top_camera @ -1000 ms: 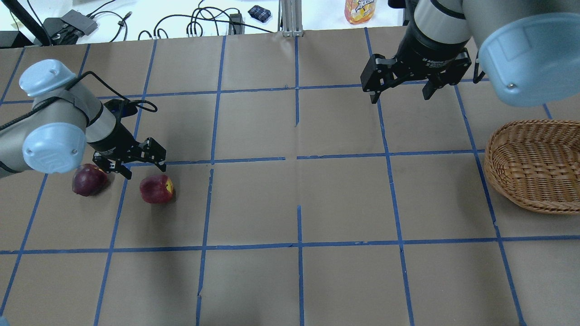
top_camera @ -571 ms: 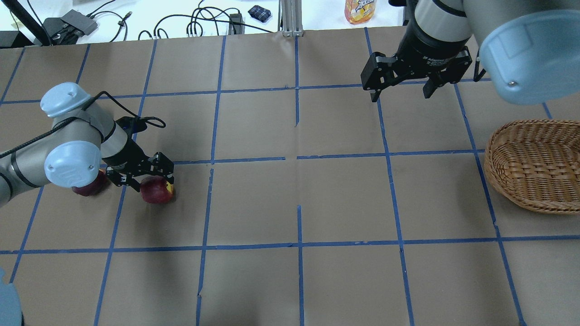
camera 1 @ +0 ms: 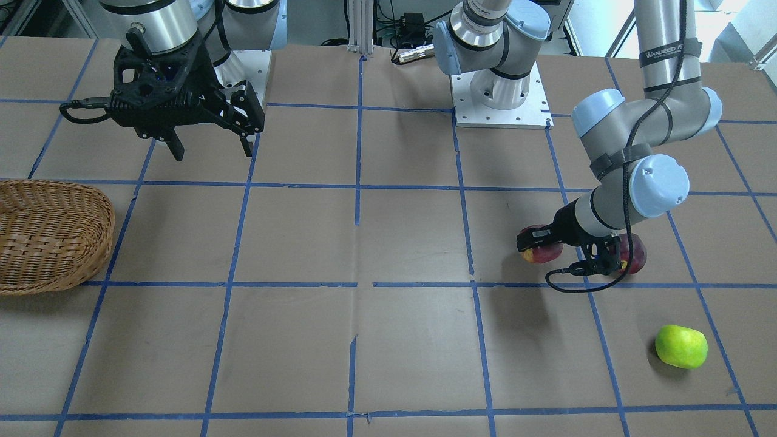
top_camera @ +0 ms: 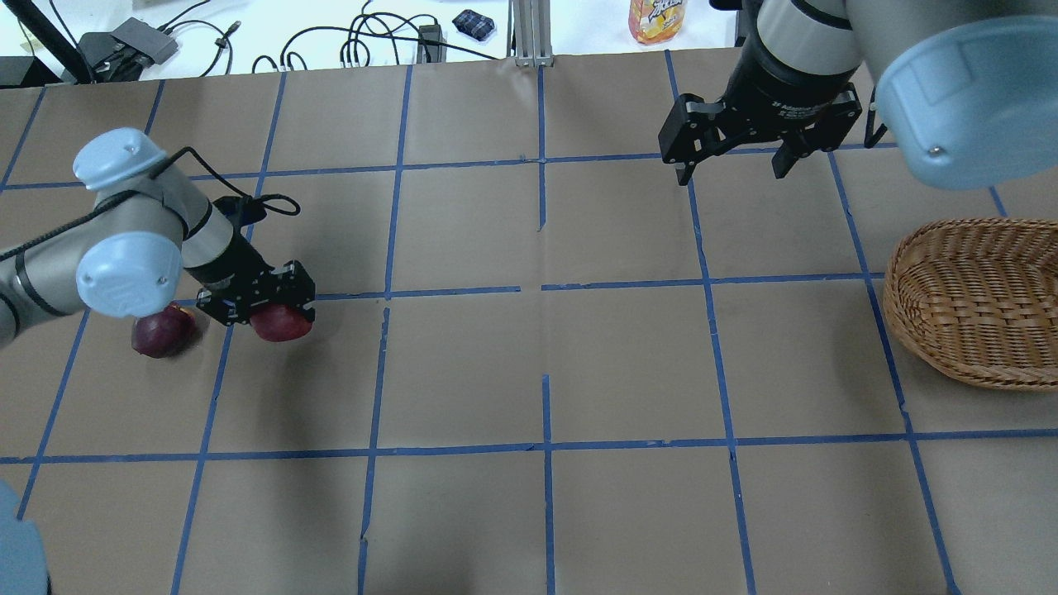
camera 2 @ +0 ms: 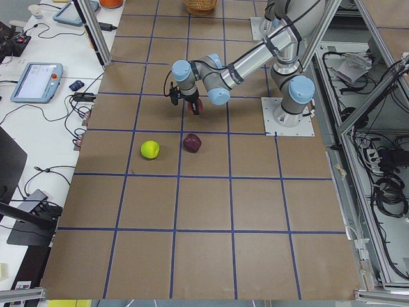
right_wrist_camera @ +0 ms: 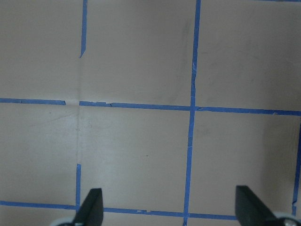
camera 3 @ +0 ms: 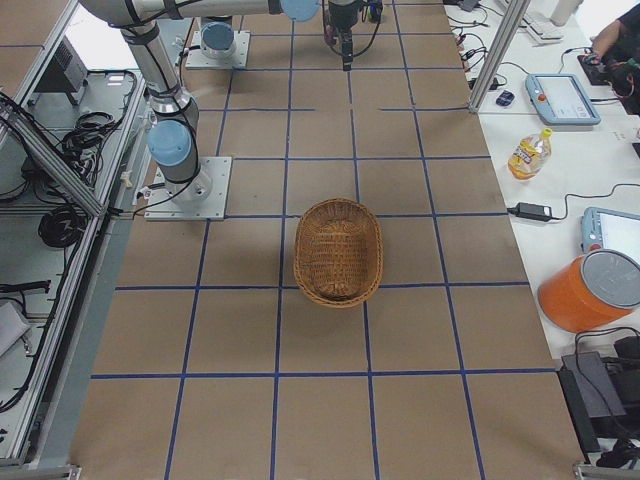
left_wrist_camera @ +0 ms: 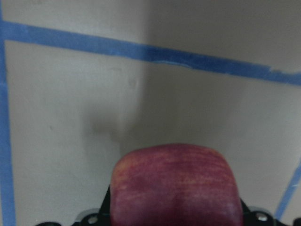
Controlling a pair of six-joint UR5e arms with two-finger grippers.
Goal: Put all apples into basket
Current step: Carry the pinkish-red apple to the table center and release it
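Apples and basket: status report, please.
Left gripper shut on red apple. Right gripper open, empty. Maroon apple and green apple on table; basket empty. Nothing seen blocking the way across.

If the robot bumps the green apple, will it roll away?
Probably a little: the green apple is round and lies alone on the flat table. It looks lopsided, so it would likely wobble and stop soon.
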